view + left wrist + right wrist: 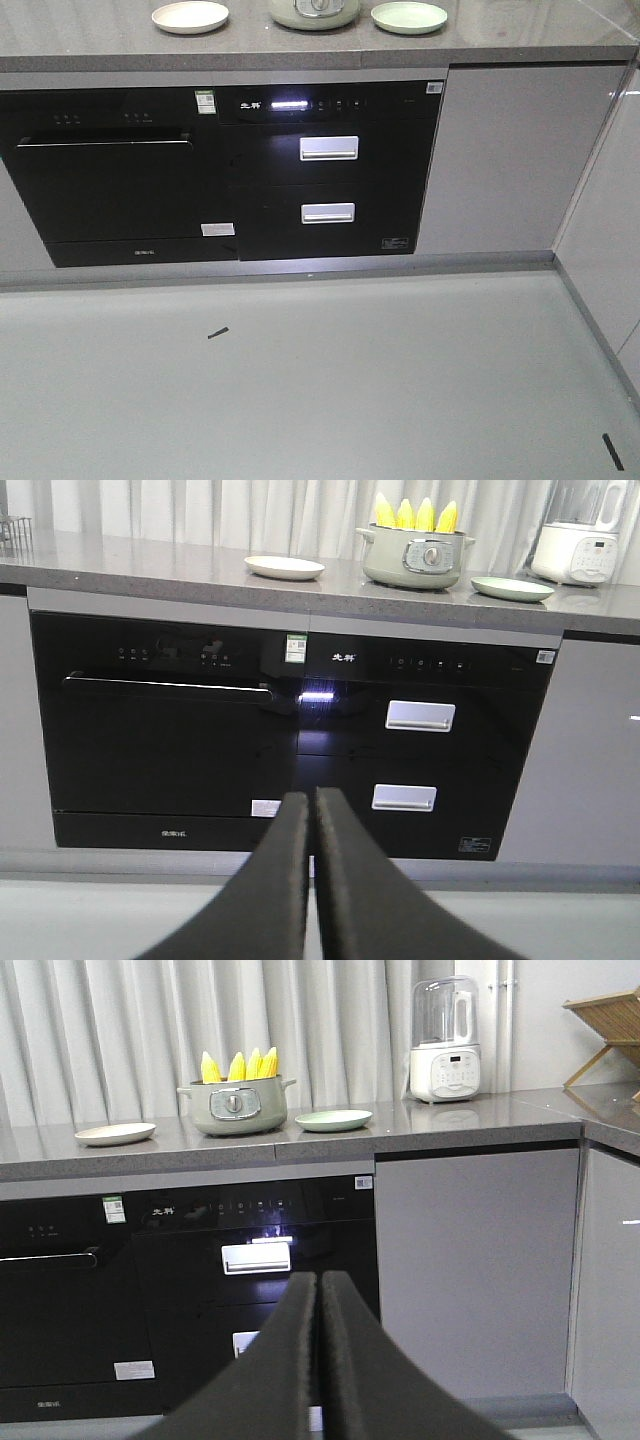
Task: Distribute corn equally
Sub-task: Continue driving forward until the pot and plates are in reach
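A cream plate (285, 567) lies on the grey counter (150, 565), at nine o'clock from the pale green pot (415, 560). The corn (415, 515) stands upright inside that pot, tips up. A green plate (512, 588) lies at four o'clock from it. Both the left gripper (309, 800) and the right gripper (318, 1280) have their fingers pressed together, holding nothing

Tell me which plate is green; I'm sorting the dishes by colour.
The green plate lies right of the pot, toward the blender; the cream plate lies left of it.
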